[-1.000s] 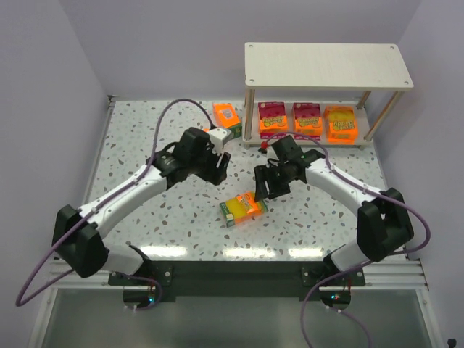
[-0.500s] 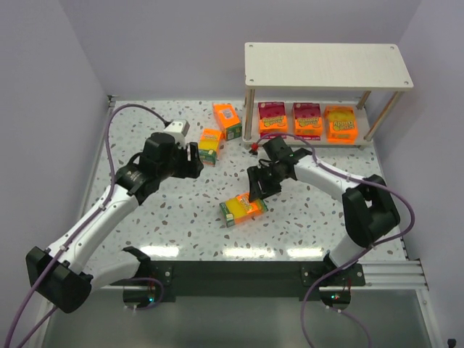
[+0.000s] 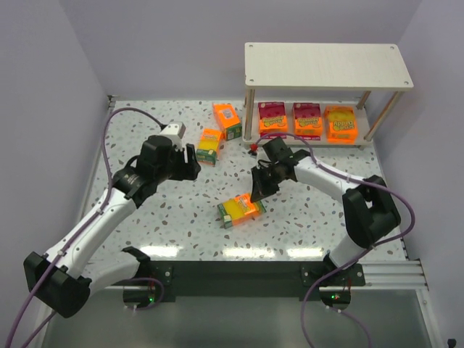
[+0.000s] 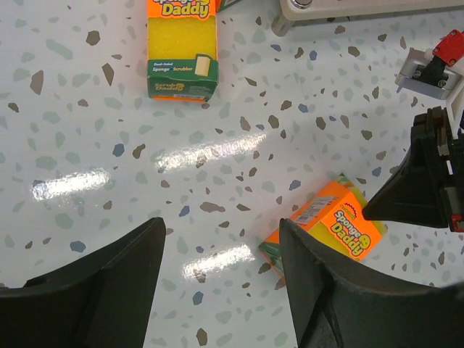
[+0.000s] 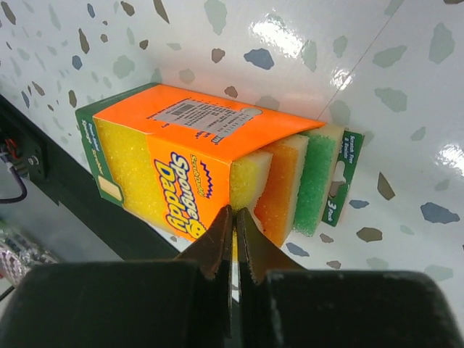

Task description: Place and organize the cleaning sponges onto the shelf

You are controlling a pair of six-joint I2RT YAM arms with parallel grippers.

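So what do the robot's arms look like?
The left arm and right arm are white tubes with chunky black joints. A purple cable loops along each. Their fingers are black and wedge-shaped. A small red part sits by the right wrist.

"Sponge Daddy" on orange sponge pack; "Daddy", "Sponge Scrubber" on another pack

The left arm and right arm have white links, black joints, black fingers and trailing purple cables.
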